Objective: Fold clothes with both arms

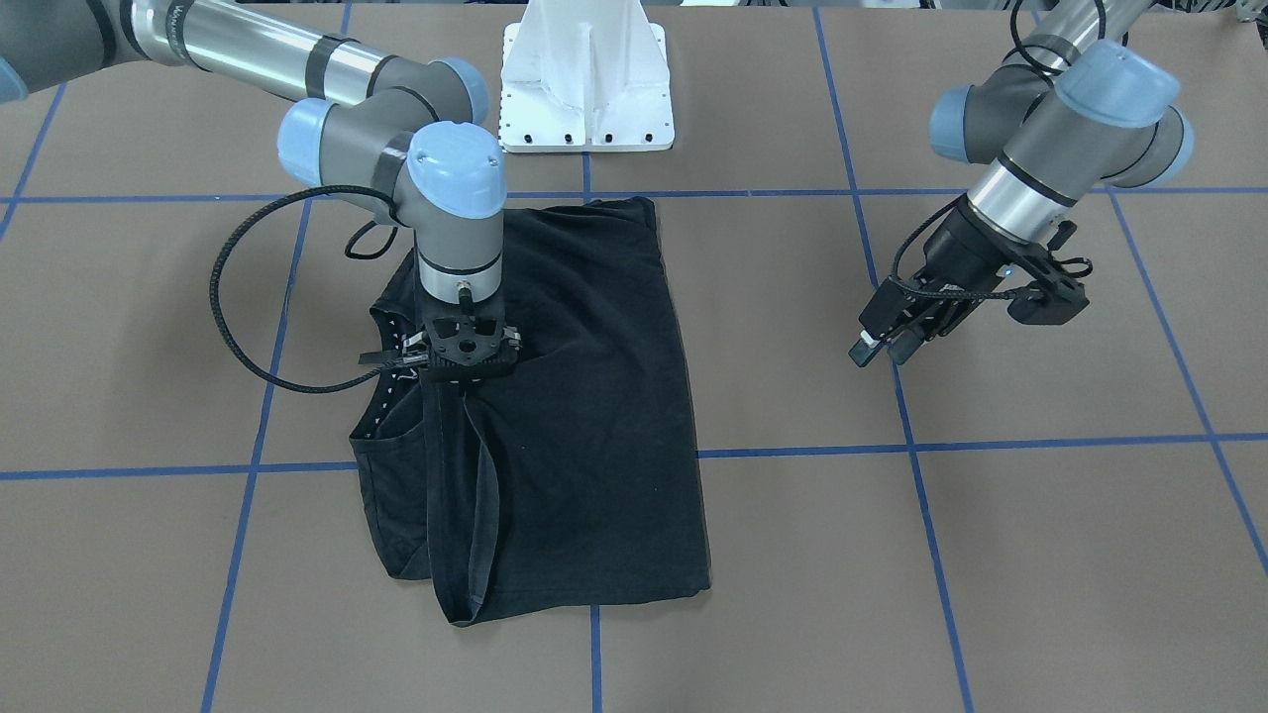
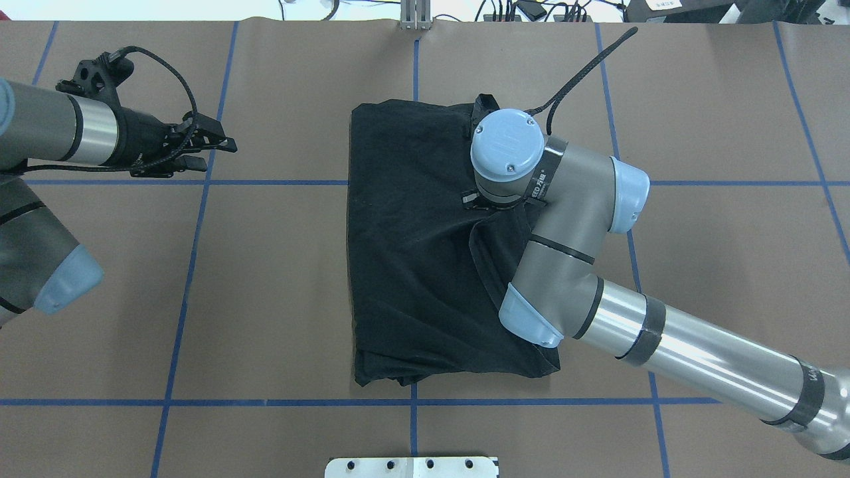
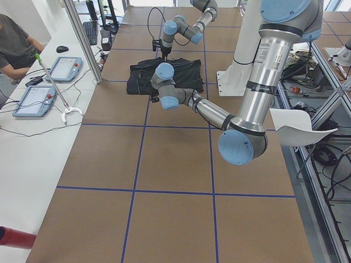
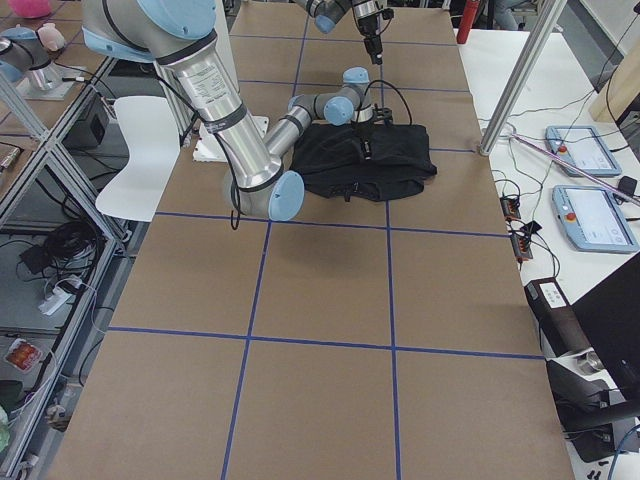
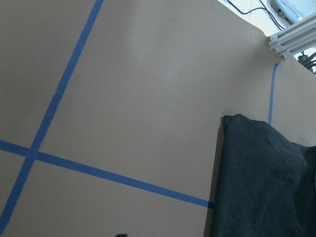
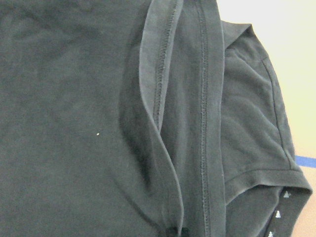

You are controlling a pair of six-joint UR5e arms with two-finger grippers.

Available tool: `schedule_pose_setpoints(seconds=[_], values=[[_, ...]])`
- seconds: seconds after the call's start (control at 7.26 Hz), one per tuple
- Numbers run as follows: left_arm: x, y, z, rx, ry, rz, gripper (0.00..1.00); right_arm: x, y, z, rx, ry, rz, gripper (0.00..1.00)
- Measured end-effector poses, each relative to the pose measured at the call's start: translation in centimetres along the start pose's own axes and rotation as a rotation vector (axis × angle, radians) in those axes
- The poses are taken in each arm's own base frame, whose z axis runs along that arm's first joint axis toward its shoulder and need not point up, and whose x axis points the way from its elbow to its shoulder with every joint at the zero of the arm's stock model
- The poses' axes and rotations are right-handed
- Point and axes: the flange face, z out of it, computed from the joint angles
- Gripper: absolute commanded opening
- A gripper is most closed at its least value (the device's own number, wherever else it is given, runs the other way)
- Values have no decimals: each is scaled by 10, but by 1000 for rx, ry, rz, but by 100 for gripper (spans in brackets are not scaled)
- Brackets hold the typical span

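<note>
The black T-shirt (image 1: 594, 396) lies folded into a rough rectangle at mid-table, also seen in the overhead view (image 2: 412, 265); no print shows. My right gripper (image 1: 459, 381) points straight down onto its sleeve-side part, shut on a ridge of hem fabric (image 6: 163, 98) that rises toward it. In the overhead view the right wrist (image 2: 508, 149) hides its fingers. My left gripper (image 1: 880, 351) hovers over bare table well off to the shirt's side, fingers parted and holding nothing. Its wrist view catches only the T-shirt's corner (image 5: 266, 182).
The white pedestal base (image 1: 584, 89) stands at the robot's edge of the table. Blue tape lines (image 1: 792, 451) grid the brown table top. A person (image 3: 13, 46) sits at a side bench with control tablets (image 3: 33, 101), beyond an aluminium post (image 3: 82, 38).
</note>
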Motion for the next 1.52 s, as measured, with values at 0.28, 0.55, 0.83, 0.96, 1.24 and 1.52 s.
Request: schedule_pose_setpoints(seconds=[0.28,0.55,0.83,0.96,1.24,1.52], values=[[-1,1,-2,0,1,0,71,15,1,10,-3,23,-11,0],[-2,1,-2,1,-1,-1,71,27,0,20,-8,42,-12,0],[-2,1,-2,1,-2,-2,71,38,-5,25,-8,55,-15,99],[-2,1,-1,1,-2,-2,71,39,-6,26,-10,58,-13,100],[-3,1,-1,0,-3,-2,71,41,-6,26,-10,57,-6,100],[-2,1,-2,0,-2,-1,71,37,-6,3,6,28,5,100]])
